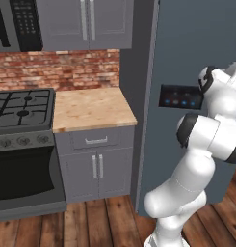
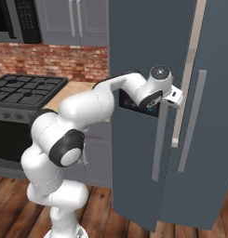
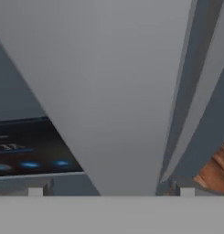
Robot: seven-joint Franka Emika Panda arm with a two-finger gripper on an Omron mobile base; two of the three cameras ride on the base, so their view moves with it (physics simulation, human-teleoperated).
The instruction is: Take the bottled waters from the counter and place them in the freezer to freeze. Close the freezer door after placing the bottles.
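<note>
Freezer door [image 2: 148, 139], slate grey, hung slightly ajar; a pale strip of interior showed in the gap between it and the neighbouring right-hand door [image 2: 208, 116]. Its long grey bar handle [image 2: 158, 144] ran vertically just to the right of the small dark control panel [image 1: 179, 96]. Gripper [image 2: 176, 96] sat at the top of that handle, just beside the panel; in the hand view the handle [image 3: 118, 91] passed between the two finger tips [image 3: 35, 191], jaws spread fully, not clamped. White arm [image 1: 201, 144] stretched across the front of the door and hid part of the panel in the right base view. Tabletop [image 1: 93, 108], tan butcher block, lay left of the freezer, with the black gas stove [image 1: 23, 111] adjoining it, brick backsplash [image 1: 57, 70] behind and grey wall cabinets [image 1: 85, 24] overhead.
</note>
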